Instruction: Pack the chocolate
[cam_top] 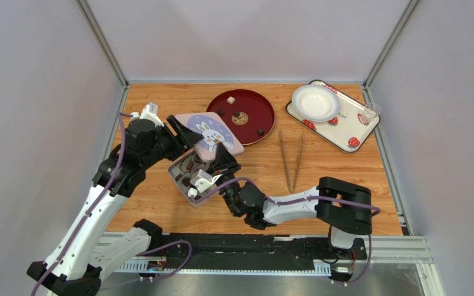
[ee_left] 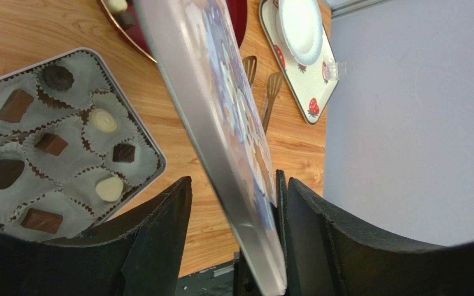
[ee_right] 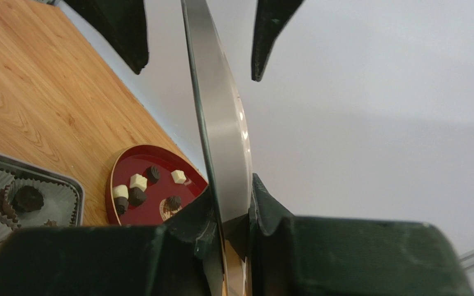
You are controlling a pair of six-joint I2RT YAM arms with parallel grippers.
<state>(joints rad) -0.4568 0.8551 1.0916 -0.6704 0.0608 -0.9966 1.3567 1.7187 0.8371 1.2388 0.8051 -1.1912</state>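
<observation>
Grey walls [cam_top: 35, 92] enclose a wooden tabletop [cam_top: 338, 197]. Toward its left edge, the left gripper [ee_left: 234, 180] gapes astride a rabbit-print lid [cam_top: 211, 132], which the right gripper [ee_right: 230, 194] pinches. Chocolate [ee_left: 51, 143] fills the box [cam_top: 174, 169] below; more lies on the far-edge plate [cam_top: 255, 108]. The tray [cam_top: 338, 126] print shows strawberries.

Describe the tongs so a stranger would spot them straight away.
On the wooden table, look between the red plate and the strawberry tray, slightly toward the near edge. The tongs lie flat there: the only long, thin, two-pronged thing among round and boxy ones.
</observation>
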